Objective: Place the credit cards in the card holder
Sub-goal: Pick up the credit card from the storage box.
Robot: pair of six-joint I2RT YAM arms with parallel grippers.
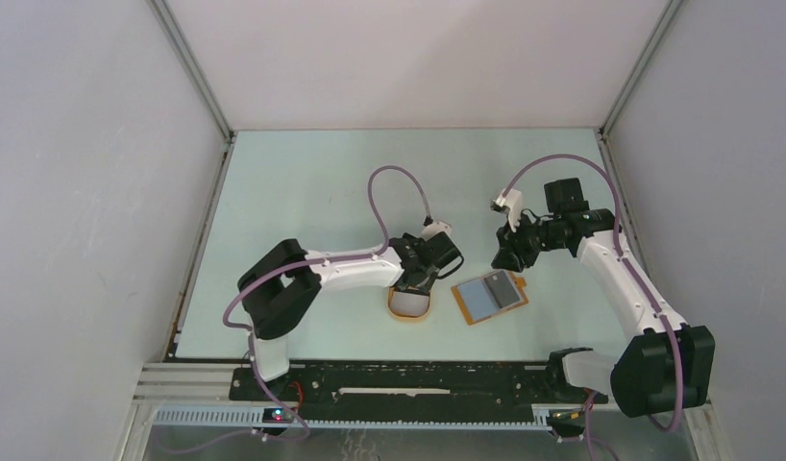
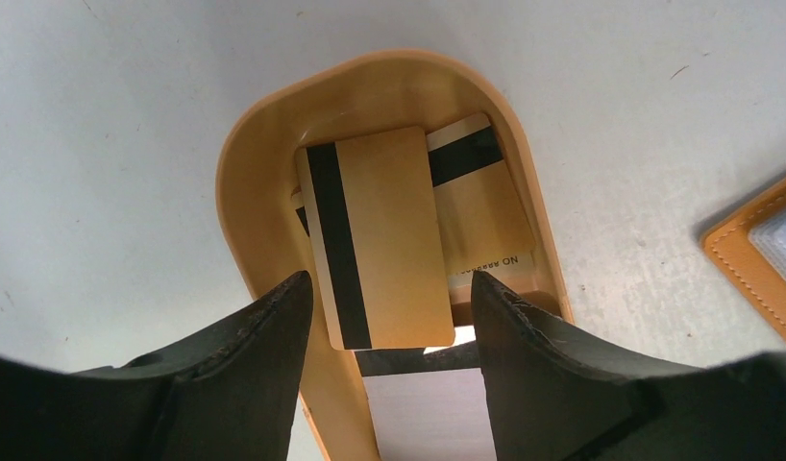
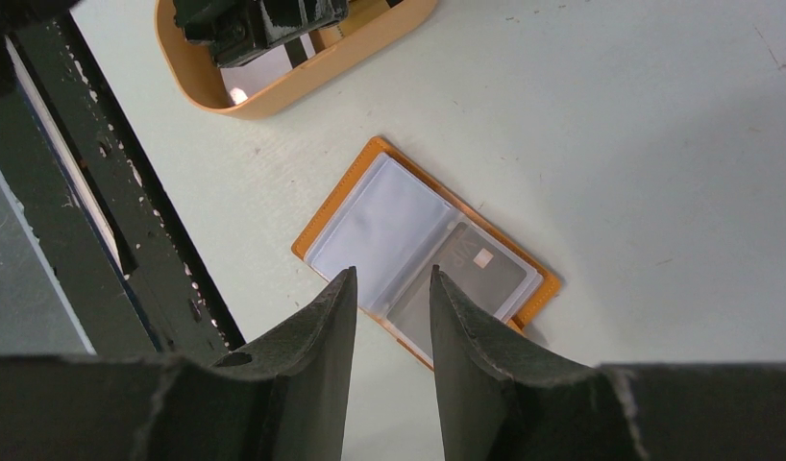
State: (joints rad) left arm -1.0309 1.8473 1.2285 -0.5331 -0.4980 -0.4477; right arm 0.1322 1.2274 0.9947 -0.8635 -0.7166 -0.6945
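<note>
Several credit cards lie overlapping in an oval orange tray (image 2: 243, 192): a tan-lit one with a black stripe (image 2: 389, 240), a second under it (image 2: 485, 197), and a white one (image 2: 432, 408) nearest the wrist. My left gripper (image 2: 389, 279) hangs open just above them, holding nothing, its fingers (image 2: 274, 331) astride the pile. The card holder (image 3: 331, 199) lies open and flat with clear sleeves; a dark grey card (image 3: 480, 264) sits in one half. My right gripper (image 3: 392, 274) hovers open and empty above the holder's far edge.
From above, the tray (image 1: 408, 315) and the card holder (image 1: 461, 303) lie side by side near the table's front, the holder on the right. A black rail (image 3: 110, 221) runs along the near edge. Grey walls enclose the table (image 1: 303, 182) on three sides.
</note>
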